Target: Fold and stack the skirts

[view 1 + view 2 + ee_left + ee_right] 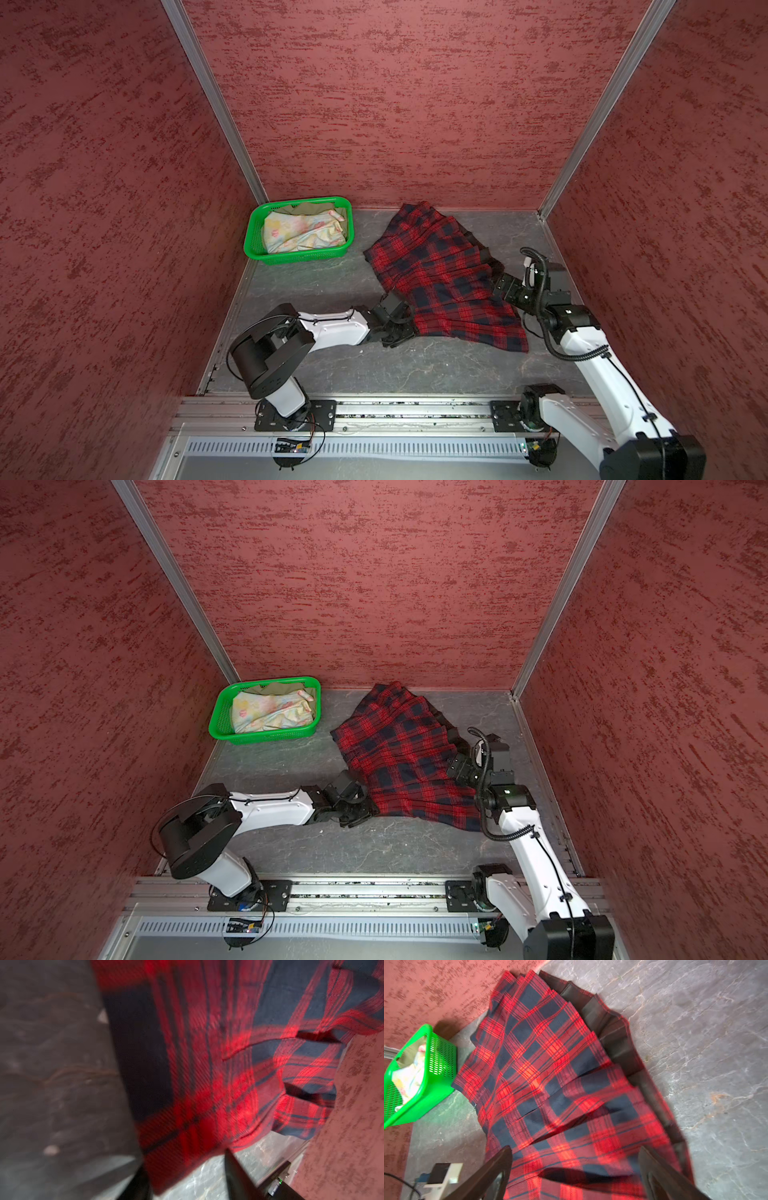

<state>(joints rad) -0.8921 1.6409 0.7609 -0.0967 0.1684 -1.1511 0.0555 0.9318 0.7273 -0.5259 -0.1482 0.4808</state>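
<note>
The red-and-navy plaid skirt (440, 270) (399, 750) lies spread on the grey table, right of centre. My left gripper (402, 329) (365, 808) is at the near left corner of its hem. In the left wrist view the plaid skirt (197, 1064) is blurred; the left gripper (185, 1163) has its jaws partly narrowed round that corner, with table showing beside one finger. My right gripper (505, 286) (575, 1150) hovers open over the plaid skirt's (560, 1084) right side. The pastel floral skirt (303, 232) (270, 712) and the olive skirt (316, 206) lie in the basket.
The green perforated basket (299, 254) (266, 735) (436, 1076) stands at the back left corner. Red textured walls close the table on three sides. A metal rail with both arm bases runs along the front edge.
</note>
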